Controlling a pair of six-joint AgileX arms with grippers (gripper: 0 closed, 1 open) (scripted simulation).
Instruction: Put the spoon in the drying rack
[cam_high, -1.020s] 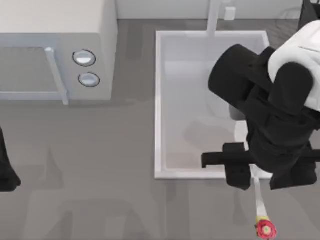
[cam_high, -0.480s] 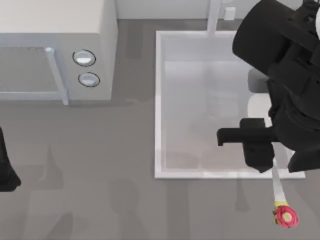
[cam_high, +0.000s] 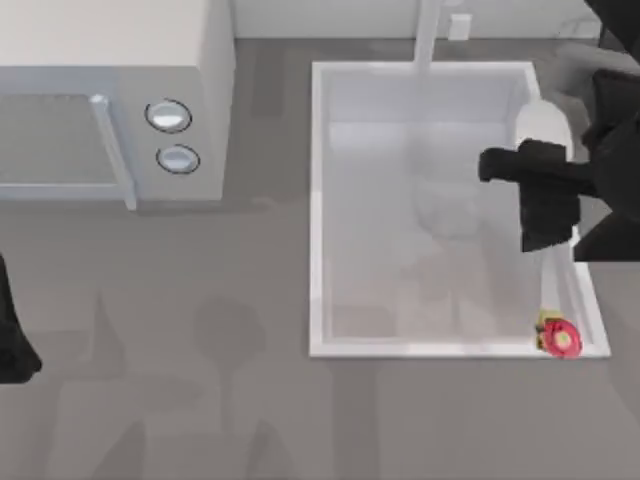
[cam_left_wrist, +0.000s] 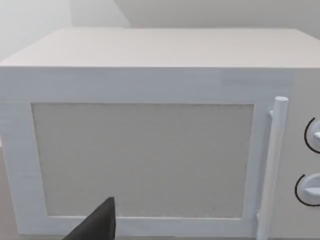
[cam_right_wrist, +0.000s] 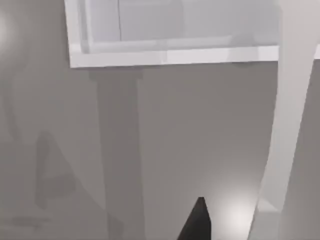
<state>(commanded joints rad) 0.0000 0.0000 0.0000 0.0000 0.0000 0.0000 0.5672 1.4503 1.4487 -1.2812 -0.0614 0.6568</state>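
The spoon (cam_high: 548, 150) is held pinched by the right end effector (cam_high: 548, 215) above the sink basin's (cam_high: 318, 200) right edge; the left end effector's state cannot be told.

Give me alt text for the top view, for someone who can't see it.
From above, the right arm's pincer holds a pale spoon over the right side of a white sink basin, the handle's red tip near the basin's front right corner. A microwave sits at left, with the left arm parked at the left edge.
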